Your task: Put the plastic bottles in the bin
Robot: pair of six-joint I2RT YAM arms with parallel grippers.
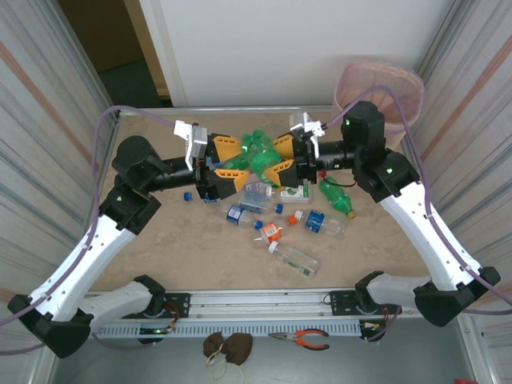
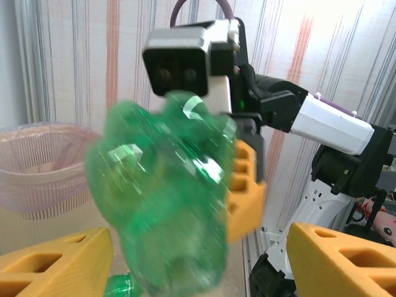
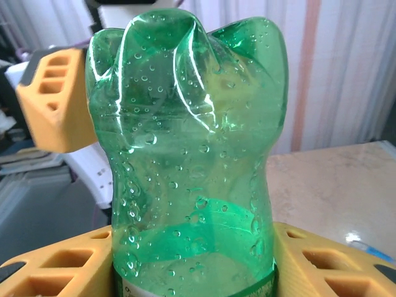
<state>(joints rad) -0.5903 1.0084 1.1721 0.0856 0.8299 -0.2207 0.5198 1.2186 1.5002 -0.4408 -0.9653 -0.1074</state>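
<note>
Clenching bottle [image 3: 185,124] in right pincer [image 1: 282,158], with left pincer [image 1: 230,164] seemingly released; may slip, slick, swinging to one-o'clock bin [image 1: 380,64].

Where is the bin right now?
In the top view, the bin stands at the far right corner of the table, just behind the elbow of the right arm.

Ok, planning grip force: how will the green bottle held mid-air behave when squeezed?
Probably light: the green bottle looks empty, only droplets inside. Its thin wall likely flexes under the right tool. Round, so it may roll if dropped.
</note>
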